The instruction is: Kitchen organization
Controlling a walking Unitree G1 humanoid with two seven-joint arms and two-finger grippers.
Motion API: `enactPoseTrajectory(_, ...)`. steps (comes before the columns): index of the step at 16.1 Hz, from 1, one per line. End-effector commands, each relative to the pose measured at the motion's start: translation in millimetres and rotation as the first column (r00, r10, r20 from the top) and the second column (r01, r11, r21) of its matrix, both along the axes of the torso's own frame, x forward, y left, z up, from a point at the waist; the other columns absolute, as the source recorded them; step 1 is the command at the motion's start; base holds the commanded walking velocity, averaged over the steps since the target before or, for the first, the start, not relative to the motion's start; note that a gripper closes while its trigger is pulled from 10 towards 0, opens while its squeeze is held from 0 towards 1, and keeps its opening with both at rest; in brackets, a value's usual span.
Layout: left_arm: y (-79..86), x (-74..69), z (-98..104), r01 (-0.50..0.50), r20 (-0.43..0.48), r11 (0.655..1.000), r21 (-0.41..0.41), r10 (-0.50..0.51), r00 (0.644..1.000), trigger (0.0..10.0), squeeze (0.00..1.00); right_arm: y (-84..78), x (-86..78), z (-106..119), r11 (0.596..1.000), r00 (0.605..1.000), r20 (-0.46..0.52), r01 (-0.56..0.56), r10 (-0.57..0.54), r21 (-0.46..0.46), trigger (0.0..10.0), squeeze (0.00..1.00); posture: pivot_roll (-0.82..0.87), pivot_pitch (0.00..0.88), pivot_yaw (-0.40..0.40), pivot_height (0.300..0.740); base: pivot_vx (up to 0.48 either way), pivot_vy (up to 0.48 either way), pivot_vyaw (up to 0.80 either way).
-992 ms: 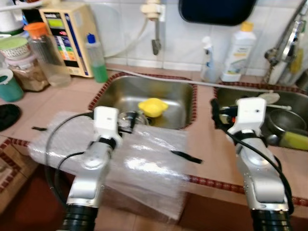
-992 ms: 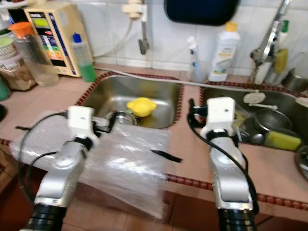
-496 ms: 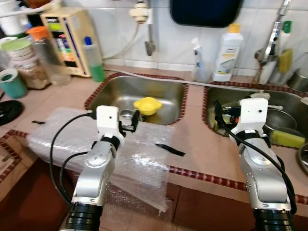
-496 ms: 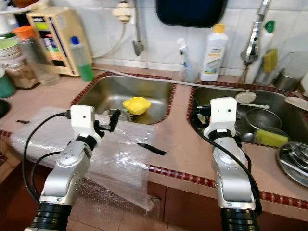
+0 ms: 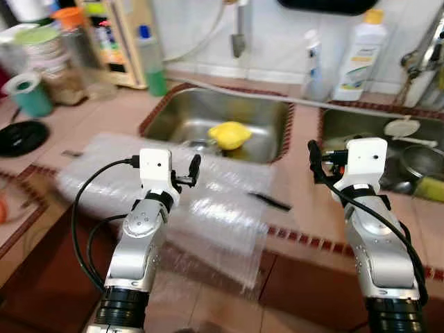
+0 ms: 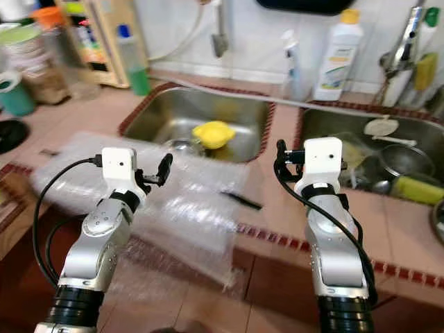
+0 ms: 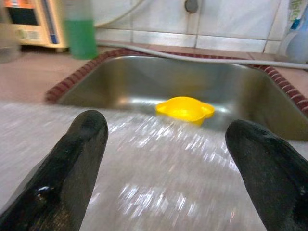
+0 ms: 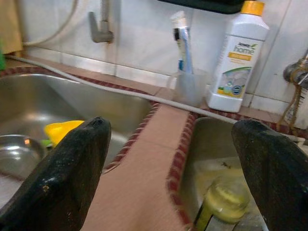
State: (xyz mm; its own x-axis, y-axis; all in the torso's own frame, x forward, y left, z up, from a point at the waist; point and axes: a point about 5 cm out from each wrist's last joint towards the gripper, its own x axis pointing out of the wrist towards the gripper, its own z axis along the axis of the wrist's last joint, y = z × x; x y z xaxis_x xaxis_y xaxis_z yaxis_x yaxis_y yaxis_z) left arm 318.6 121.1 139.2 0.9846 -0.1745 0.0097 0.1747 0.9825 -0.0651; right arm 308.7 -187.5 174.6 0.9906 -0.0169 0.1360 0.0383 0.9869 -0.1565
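Countertop (image 5: 97, 125) carries crinkled clear bubble wrap (image 5: 208, 208) overhanging its edge.

Bubble wrap sheet (image 5: 208, 208): clear, crinkled, spread flat on the counter (image 5: 298, 201), front edge draping over it at 6 o'clock. Yellow bowl-like item (image 5: 229, 134): in the left sink (image 5: 208, 111), at 12 o'clock
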Motion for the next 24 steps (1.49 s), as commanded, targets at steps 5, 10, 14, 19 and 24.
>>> enactPoseTrajectory(5,-0.6,2.9,1.5,0.003,-0.004,1.000,0.017,-0.003,1.000,10.0,0.00,-2.3,1.8,4.4,1.000,1.000,0.018,0.012,-0.012,-0.001,10.0,0.00,0.02,0.000,0.071,0.740,-0.280,0.000,0.00)
enactPoseTrajectory(10,0.0,3.4,0.6,0.001,-0.006,1.000,0.016,-0.001,1.000,10.0,0.00,-3.9,0.9,3.4,1.000,1.000,0.018,0.018,-0.018,-0.004,10.0,0.00,0.01,0.000,0.072,0.740,-0.279,0.000,0.00)
enactPoseTrajectory(14,0.6,2.7,-1.6,-0.002,-0.011,1.000,0.014,0.002,1.000,10.0,0.00,-2.8,-0.6,1.8,1.000,1.000,0.015,0.017,-0.017,-0.002,10.0,0.00,0.01,0.000,0.072,0.740,-0.204,0.000,0.00)
enactPoseTrajectory(19,-0.3,1.2,-1.2,0.022,0.005,1.000,0.016,-0.022,1.000,10.0,0.00,0.2,-1.6,-1.5,1.000,1.000,-0.002,0.014,-0.014,0.007,10.0,0.00,0.01,0.000,0.072,0.740,0.000,0.000,0.00)
enactPoseTrajectory(24,-0.3,1.2,-0.4,0.041,0.010,0.999,-0.008,-0.041,0.999,10.0,0.00,-1.9,-1.1,-1.5,1.000,1.000,-0.006,0.024,-0.024,0.006,10.0,0.00,0.01,0.000,0.072,0.740,0.000,0.000,-0.76)
